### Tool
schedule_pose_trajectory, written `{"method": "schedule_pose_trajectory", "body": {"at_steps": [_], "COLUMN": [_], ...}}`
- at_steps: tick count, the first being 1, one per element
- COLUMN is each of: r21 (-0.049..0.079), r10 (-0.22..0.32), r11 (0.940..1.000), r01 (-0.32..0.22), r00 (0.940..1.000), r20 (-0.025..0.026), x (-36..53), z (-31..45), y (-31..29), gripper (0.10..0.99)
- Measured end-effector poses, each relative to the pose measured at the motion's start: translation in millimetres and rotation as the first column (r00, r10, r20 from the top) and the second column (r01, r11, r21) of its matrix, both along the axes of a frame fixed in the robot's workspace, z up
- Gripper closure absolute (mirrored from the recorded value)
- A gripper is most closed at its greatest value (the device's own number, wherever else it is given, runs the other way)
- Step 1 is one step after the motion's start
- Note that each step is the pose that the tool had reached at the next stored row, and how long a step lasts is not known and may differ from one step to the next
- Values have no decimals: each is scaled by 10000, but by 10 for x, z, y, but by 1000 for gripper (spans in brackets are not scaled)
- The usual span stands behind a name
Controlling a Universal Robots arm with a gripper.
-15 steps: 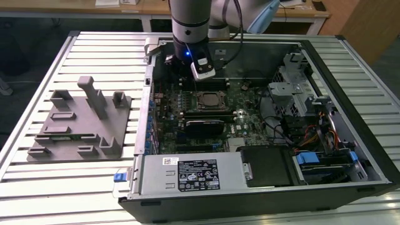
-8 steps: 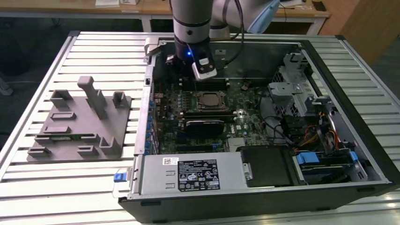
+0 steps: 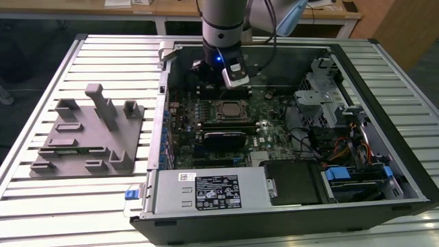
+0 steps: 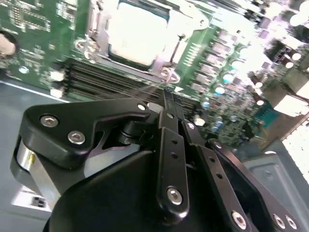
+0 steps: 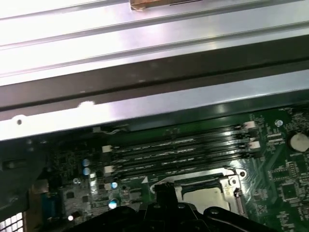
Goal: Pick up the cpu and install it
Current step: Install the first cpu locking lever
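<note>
Gripper [image 4: 170, 96] is seen closed w/ nothing held, above the mobo's RAM slots [image 5: 178, 152], cpu [image 4: 137, 34] already seated in socket; clearance should be kept.

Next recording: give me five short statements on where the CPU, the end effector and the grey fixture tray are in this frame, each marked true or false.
1. The small square silver-topped cpu sits in the metal-framed motherboard socket. True.
2. The black end effector holds the cpu. False: its closed fingers hold nothing and the chip lies in the socket.
3. The end effector is over the open black computer case. True, in the exterior view.
4. The grey plastic fixture tray lies inside the case. False: it rests on the slatted metal table, to the exterior view's left of the case.
5. The end effector's fingers are spread wide. False: the second wrist view shows them together.
</note>
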State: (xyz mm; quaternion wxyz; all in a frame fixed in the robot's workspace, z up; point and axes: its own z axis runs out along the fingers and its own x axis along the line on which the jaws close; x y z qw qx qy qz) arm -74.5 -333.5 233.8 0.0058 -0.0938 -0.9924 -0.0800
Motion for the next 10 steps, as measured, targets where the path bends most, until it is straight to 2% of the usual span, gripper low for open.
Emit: {"method": "schedule_pose_trajectory", "body": {"at_steps": [10], "r21": [0], "r10": [1], "r11": [10000], "r01": [-1], "r00": [10000], "r20": [-40], "x": [327], "z": [0], "y": [-1], "gripper": [980]}}
